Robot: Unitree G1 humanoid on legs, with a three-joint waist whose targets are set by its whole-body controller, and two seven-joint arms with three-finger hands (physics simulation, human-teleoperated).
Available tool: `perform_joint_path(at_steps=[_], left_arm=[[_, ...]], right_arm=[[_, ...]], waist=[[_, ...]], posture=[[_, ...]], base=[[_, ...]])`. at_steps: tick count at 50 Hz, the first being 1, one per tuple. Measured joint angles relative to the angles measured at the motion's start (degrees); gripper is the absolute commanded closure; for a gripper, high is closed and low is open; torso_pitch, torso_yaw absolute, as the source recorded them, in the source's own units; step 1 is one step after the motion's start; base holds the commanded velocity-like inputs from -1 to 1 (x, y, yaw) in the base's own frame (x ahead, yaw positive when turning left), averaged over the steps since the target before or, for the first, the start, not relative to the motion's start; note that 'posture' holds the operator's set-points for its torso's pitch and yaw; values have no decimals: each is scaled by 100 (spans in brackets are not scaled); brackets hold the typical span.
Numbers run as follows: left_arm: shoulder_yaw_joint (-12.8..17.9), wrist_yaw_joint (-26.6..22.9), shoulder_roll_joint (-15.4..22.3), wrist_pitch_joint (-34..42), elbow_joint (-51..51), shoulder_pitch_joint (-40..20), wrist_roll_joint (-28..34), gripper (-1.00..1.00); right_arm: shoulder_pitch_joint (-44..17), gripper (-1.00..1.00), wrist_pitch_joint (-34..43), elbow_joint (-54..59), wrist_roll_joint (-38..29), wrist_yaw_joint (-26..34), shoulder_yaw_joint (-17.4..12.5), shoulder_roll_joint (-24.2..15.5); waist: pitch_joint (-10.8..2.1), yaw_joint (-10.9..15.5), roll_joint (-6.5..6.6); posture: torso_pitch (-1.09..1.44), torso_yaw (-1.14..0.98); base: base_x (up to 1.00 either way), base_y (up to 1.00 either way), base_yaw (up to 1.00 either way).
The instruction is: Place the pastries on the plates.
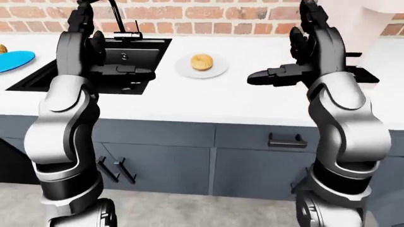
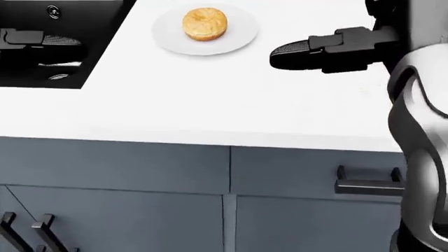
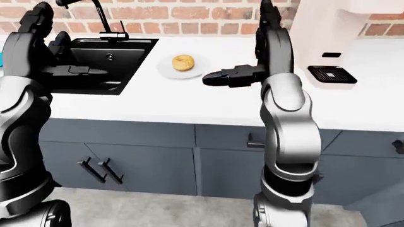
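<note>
Doughnut: a golden glazed doughnut (image 2: 204,23) lies near the middle of a white plate (image 2: 235,41) on the white counter (image 2: 210,100), to the left of and above the right hand's fingertips in the head view, apart from them.
Right hand: the right hand (image 2: 319,52) is raised above the counter with its black fingers (image 2: 290,51) stretched out flat and pointing toward the view's left; they are released and grasp nothing.
Left hand: the left hand (image 1: 123,71) is held over the black sink (image 1: 142,52), its fingers (image 1: 136,71) extended toward the view's right and spread loose, empty; the doughnut's plate lies well to the right of these fingertips.
Second plate: a blue plate (image 1: 13,60) shows at the left edge of the left-eye view, on the counter beyond the sink, well to the left of the left hand; a small brownish item (image 1: 2,48) sits just beside its upper edge, too cropped to name.
Faucet: a black faucet (image 1: 117,16) rises at the top of the sink, above the left hand's fingers, before a brick wall (image 1: 208,12).
Cabinets: grey cabinet fronts with dark handles (image 2: 364,184) run under the counter, below both hands.
Appliance: a pale machine with a black drip grille (image 3: 331,74) stands on the counter to the right of the right arm in the right-eye view.
</note>
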Motion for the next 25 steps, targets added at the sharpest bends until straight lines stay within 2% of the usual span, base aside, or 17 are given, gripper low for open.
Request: perform_joint_path(at_steps=[2, 7, 8, 9, 10, 12, 13, 15, 18, 25], left_arm=[[-8, 0, -7, -208, 44, -18, -6, -100], [-10, 26, -77, -430, 169, 144, -65, -100], [-14, 37, -82, -425, 190, 187, -74, -100], [-18, 47, -82, -404, 202, 201, -87, -100], [-38, 55, -143, -417, 180, 250, -99, -100], [-126, 28, -167, -492, 220, 350, -144, -100], [-130, 18, -158, -550, 264, 375, -158, -100], [-91, 26, -141, -698, 295, 397, -144, -100], [-13, 86, -143, -866, 148, 448, -130, -100], [-85, 108, -199, -983, 123, 608, -130, -100]], right_arm=[[311, -100, -400, 35, 55, -142, 75, 43], [858, -100, -975, 204, 33, -220, 254, 111], [898, -100, -1016, 187, 20, -215, 250, 147], [922, -100, -1051, 128, 23, -224, 220, 189], [1001, -100, -1120, 65, 23, -248, 175, 195], [1160, -100, -1234, -28, -25, -331, 107, 217], [1191, -100, -1284, -59, -60, -367, 110, 237], [1202, -100, -1348, -137, -127, -378, 173, 242], [1240, -100, -1442, -259, -143, -335, 204, 300], [1429, -100, -1366, -380, -184, -195, 203, 358]], waist=[[40, 13, -119], [272, 122, -509], [267, 117, -627], [230, 86, -802], [238, 34, -816], [105, 21, -863], [41, 14, -860], [11, 3, -782], [52, -40, -599], [140, -150, -204]], posture=[[0, 0], [0, 0], [0, 0], [0, 0], [0, 0], [0, 0], [0, 0], [0, 0], [0, 0], [0, 0]], base=[[0, 0, 0], [0, 3, 0], [0, 42, 0], [0, 57, 0], [0, 59, 0], [0, 59, 0], [0, 59, 0], [0, 59, 0], [0, 60, 0], [0, 59, 0]])
